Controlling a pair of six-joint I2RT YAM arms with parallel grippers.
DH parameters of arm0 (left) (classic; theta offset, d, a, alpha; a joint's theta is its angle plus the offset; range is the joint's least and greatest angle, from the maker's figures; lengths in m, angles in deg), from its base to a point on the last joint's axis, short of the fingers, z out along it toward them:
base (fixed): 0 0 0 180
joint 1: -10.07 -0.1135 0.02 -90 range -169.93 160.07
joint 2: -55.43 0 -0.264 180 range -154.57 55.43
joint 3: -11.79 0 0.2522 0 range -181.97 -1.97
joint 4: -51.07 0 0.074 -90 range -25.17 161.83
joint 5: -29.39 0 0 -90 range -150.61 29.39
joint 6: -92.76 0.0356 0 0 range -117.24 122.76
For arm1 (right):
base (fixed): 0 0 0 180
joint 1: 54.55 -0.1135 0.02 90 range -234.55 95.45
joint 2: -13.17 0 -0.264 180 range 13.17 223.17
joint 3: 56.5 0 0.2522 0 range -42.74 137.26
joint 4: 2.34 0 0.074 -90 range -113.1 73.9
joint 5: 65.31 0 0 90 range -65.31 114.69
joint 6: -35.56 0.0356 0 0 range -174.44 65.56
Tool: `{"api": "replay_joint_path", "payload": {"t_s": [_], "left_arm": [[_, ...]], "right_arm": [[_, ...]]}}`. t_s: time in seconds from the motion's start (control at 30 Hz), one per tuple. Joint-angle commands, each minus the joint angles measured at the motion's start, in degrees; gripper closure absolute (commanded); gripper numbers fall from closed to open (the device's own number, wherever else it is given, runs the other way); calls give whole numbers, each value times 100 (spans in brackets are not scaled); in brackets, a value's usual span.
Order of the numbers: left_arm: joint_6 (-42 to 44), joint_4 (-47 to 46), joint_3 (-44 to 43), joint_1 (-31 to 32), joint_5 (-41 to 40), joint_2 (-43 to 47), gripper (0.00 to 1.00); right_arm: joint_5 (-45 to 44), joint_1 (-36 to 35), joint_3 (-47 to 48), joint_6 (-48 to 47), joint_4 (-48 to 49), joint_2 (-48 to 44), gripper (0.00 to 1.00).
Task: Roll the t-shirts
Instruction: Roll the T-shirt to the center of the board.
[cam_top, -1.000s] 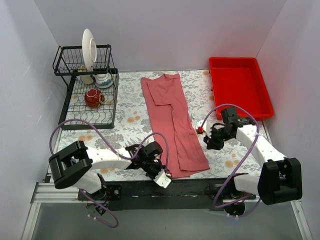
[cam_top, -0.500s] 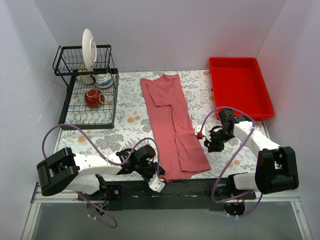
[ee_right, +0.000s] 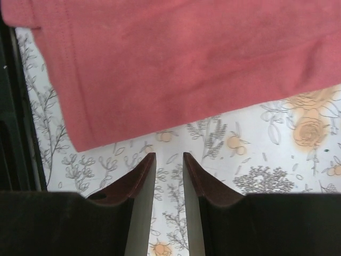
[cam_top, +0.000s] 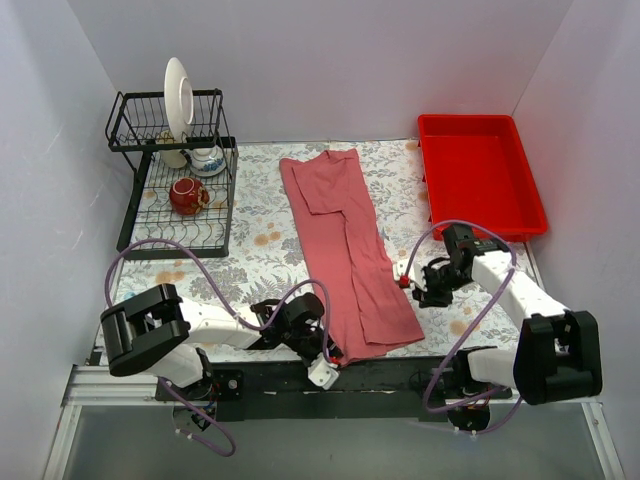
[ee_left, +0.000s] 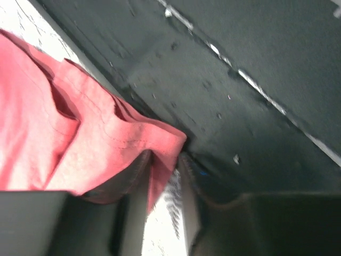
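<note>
At the near edge of the table, which is covered in a white floral-print cloth, the left gripper lies low against the near-left corner of the dusty-red soft cloth t-shirt. The shirt is folded lengthwise into a long strip that runs from the middle of the far edge towards the near edge, slanting a little to the right, with its near end reaching the black rail that borders the table. In the left wrist view this gripper has its fingers partly apart. The shirt's hemmed corner drapes onto one fingertip and dips into the gap, and printed cloth still shows between the fingers, so the hem is not clamped. The right gripper sits just beside the shirt's right edge and clear of it. Its jaws are open by a narrow slot and hold nothing, with only floral cloth visible between them in the right wrist view, where the shirt's edge lies just ahead of the tips. A bright red rectangular plastic tray stands at the far-right corner. A black wire dish rack at the far-left corner holds an upright white plate, a red cup and a white-and-blue teapot.
</note>
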Motion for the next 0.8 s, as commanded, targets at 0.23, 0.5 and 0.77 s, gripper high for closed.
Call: {"api": "replay_joint_path", "payload": {"t_s": [0.23, 0.5, 0.77], "left_arm": [[-199, -241, -150, 36, -1018, -158, 100], [-1235, 313, -167, -78, -1184, 669, 100], [-1623, 804, 35, -148, -1422, 1179, 100]], "right_arm": [[42, 35, -1325, -2743, -94, -1591, 63], [289, 26, -1264, -3885, -165, -1090, 59], [693, 26, -1448, -5256, -506, -1380, 58]]}}
